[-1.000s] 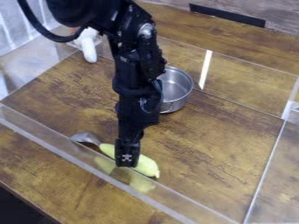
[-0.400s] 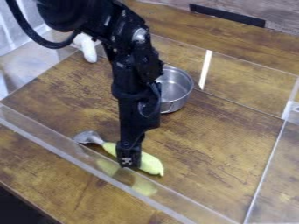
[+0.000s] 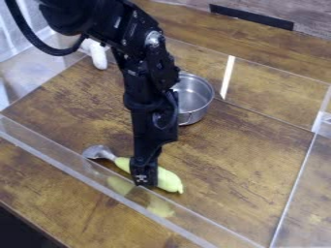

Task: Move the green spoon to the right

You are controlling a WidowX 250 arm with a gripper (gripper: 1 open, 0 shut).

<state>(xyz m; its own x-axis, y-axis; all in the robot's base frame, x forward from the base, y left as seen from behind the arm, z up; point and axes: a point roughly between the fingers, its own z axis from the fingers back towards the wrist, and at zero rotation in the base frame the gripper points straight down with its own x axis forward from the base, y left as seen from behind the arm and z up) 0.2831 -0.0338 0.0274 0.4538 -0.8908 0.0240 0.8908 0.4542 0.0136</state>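
The green spoon [image 3: 161, 181] lies on the wooden table near the front clear wall, its silver bowl end [image 3: 97, 153] pointing left and its green handle running right. My gripper [image 3: 139, 172] points straight down onto the handle, low over the table. Its black fingers [image 3: 141, 178] stand on either side of the handle and the jaws look closed on it. The fingers hide the middle of the handle.
A metal bowl [image 3: 193, 97] sits just behind the arm. A white object [image 3: 99, 50] stands at the back left. Clear acrylic walls [image 3: 291, 194] fence the table at the front and right, and an upright clear panel [image 3: 227, 77] stands beside the bowl.
The arm's upper links have shifted slightly left. The gripper stays at the same spot over the spoon handle, closed on it.
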